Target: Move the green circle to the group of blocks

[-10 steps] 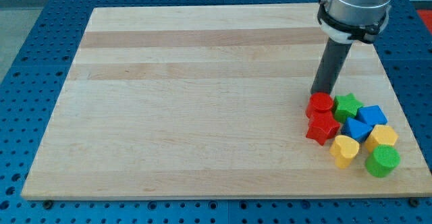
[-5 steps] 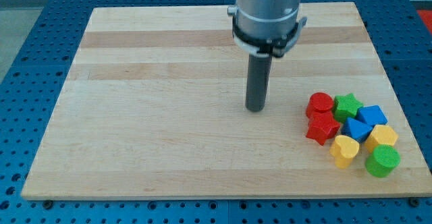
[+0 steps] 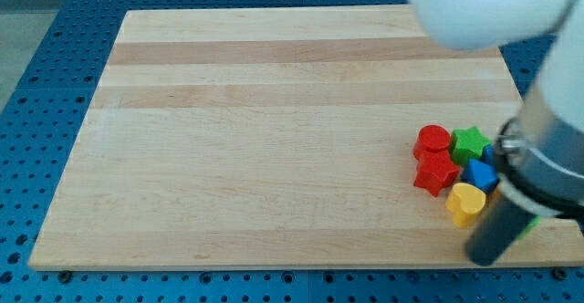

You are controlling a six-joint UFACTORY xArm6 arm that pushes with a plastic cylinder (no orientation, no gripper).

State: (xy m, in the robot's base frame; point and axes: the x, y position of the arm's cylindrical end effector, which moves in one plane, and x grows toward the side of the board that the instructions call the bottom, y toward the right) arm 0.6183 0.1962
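1. My tip (image 3: 484, 259) sits at the near right of the worktop (image 3: 255, 157), just in front of the block group. The rod and arm body above it are blurred and cover the right side of the group.

2. The end effector is a plain rod with nothing to open or close. It holds nothing and can only push.

3. Visible blocks, all at the right: a red cylinder (image 3: 432, 141), a green star (image 3: 470, 143), a red star (image 3: 435, 172), a blue block (image 3: 479, 174) and a yellow heart (image 3: 465, 202). They are packed together, touching or nearly so.

4. The green circle cannot be made out; only a sliver of green (image 3: 532, 222) shows just right of the rod, which may be its edge. If so, it lies at the group's near right, behind the arm.

5. Likely risk: with the rod this close to the yellow heart, a leftward or far-going push could hit the heart and scatter the cluster, not gather it.

6. Second risk: the circle appears to lie close to the worktop's near right edge, so a push toward the right or near side could send it off.

7. Third risk: an off-centre contact on a round block tends to let it slip sideways round the tip.
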